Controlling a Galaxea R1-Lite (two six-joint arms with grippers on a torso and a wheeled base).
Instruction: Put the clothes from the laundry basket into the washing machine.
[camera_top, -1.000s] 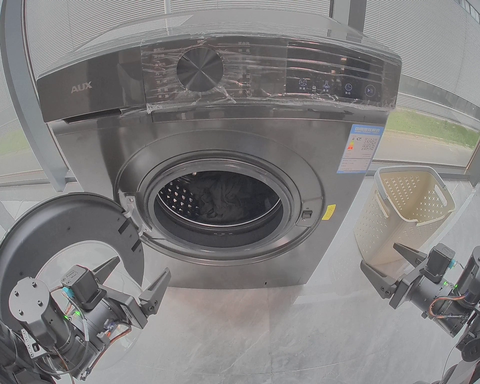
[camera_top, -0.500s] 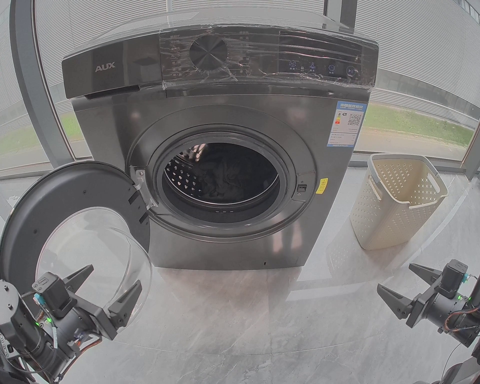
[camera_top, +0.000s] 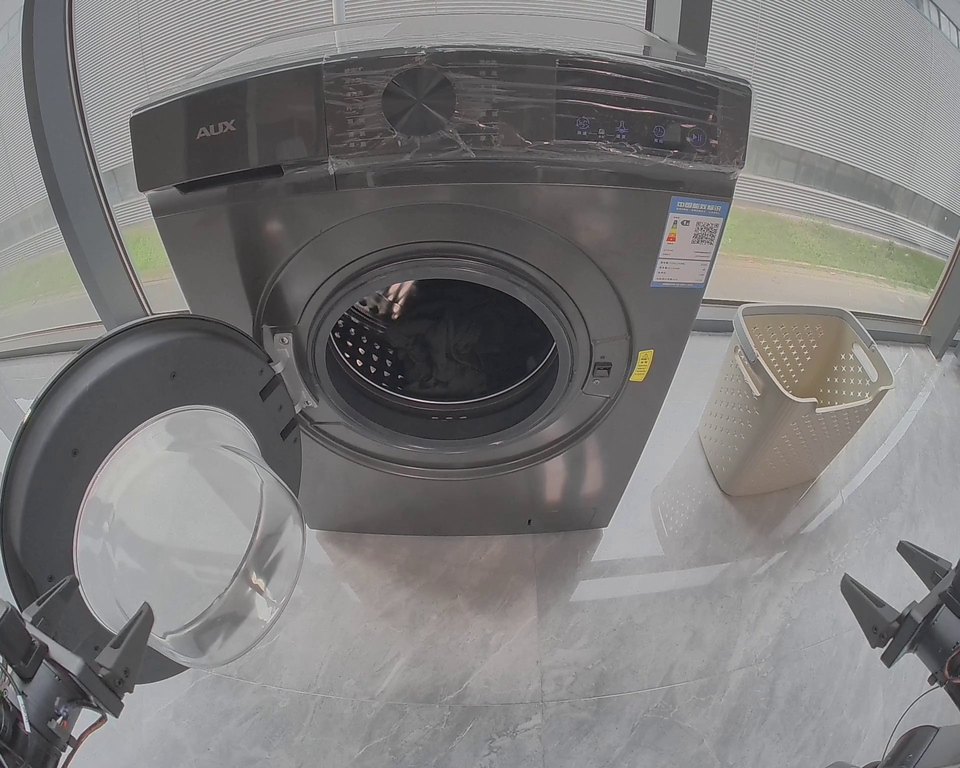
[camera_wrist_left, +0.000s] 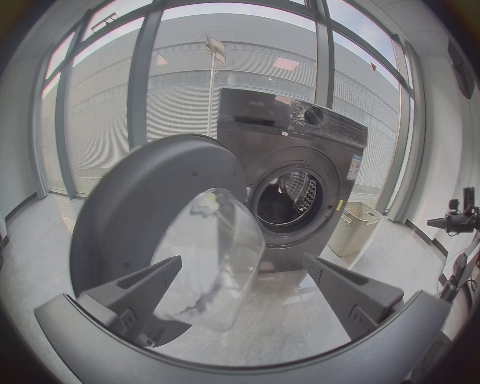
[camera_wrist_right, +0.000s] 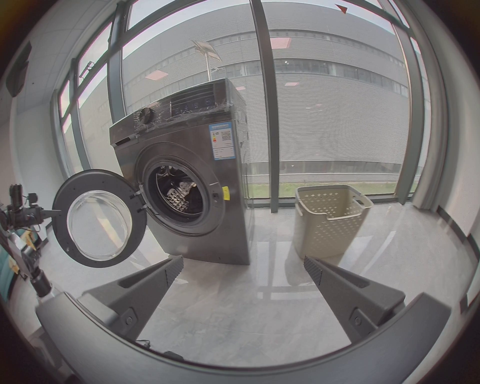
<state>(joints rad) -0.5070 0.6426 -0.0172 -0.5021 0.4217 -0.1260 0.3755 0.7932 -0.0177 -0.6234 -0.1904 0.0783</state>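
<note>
The grey washing machine (camera_top: 440, 330) stands ahead with its round door (camera_top: 150, 480) swung wide to the left. Dark clothes (camera_top: 450, 340) lie inside the drum. The cream laundry basket (camera_top: 795, 395) stands on the floor to the machine's right, and I see nothing in it. My left gripper (camera_top: 90, 615) is low at the left, just before the door's glass bowl, open and holding nothing. My right gripper (camera_top: 895, 580) is low at the right, well short of the basket, open and holding nothing. The left wrist view shows the door (camera_wrist_left: 160, 220) close up, the right wrist view the basket (camera_wrist_right: 327, 215).
Glossy grey floor (camera_top: 560, 640) stretches between me and the machine. Tall windows with dark frames (camera_top: 70, 170) stand behind the machine. The open door juts out into the left side of the floor space.
The whole head view has pulled back from the machine, so the camera moved. Both grippers sit lower and nearer the picture's corners than before, still open.
</note>
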